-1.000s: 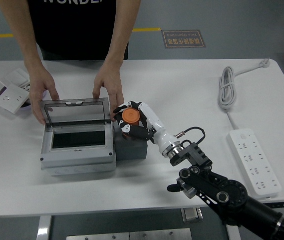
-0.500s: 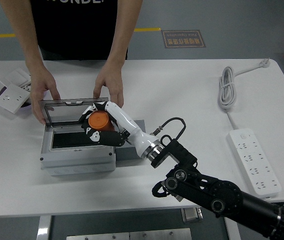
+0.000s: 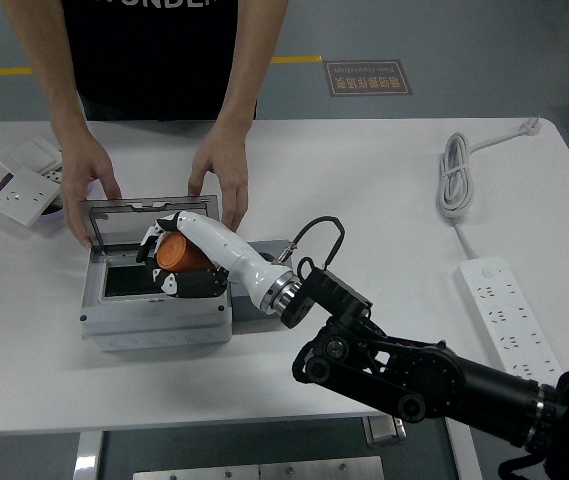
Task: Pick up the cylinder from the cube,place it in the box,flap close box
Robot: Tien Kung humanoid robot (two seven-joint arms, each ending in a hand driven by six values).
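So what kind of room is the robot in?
Probably a workshop or robot test lab: a white table on a grey floor with a yellow floor line, plus wall sockets and a power strip.

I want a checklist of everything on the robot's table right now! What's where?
Surface: white table, mostly bare in the middle.
Job's things: orange cylinder held over the open grey box; dark cube sits against the box's right side, nothing on top.
Lid: clear flap stands open; the person's hands rest at its top edge.
Clutter: white wall sockets at far left.
Hands: right hand curled around the cylinder; left arm nothing seen.
Cables: white power strip with coiled cord on the right; a black cable loops at the robot's wrist.
Surroundings: grey floor, yellow line, a floor sign.
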